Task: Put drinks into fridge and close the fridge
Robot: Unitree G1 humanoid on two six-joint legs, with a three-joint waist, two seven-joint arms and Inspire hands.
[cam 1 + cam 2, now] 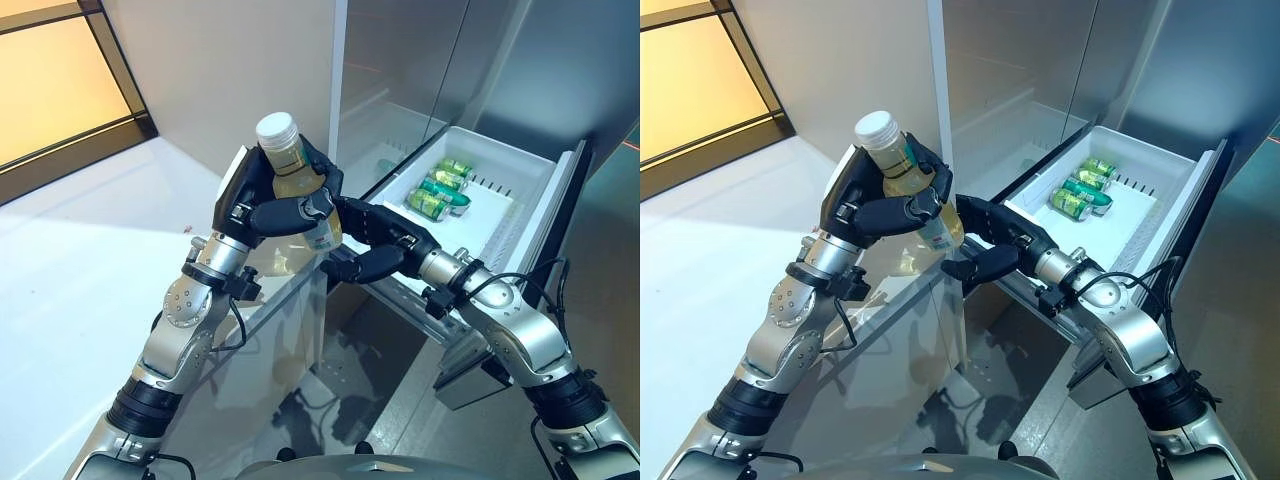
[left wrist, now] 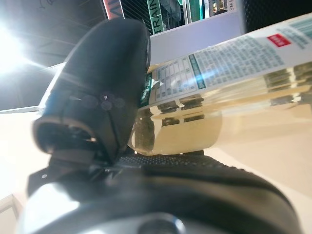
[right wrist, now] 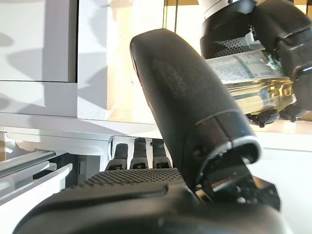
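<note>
A clear bottle (image 1: 292,178) of pale yellow drink with a white cap is held up in front of the fridge, tilted slightly. My left hand (image 1: 268,216) is shut round its body, and its thumb (image 2: 97,97) presses the labelled side of the bottle (image 2: 234,87). My right hand (image 1: 378,238) reaches in from the right with straight fingers, open, just beside and below the bottle's base. In the right wrist view the bottle (image 3: 248,73) shows past the right thumb (image 3: 185,97), in the grip of the left hand (image 3: 278,29).
The white fridge drawer (image 1: 482,228) stands pulled out at the right, with four green drinks (image 1: 440,190) lying at its far end. The fridge's grey panels (image 1: 420,50) rise behind. A glossy door front (image 1: 285,340) stands below the hands.
</note>
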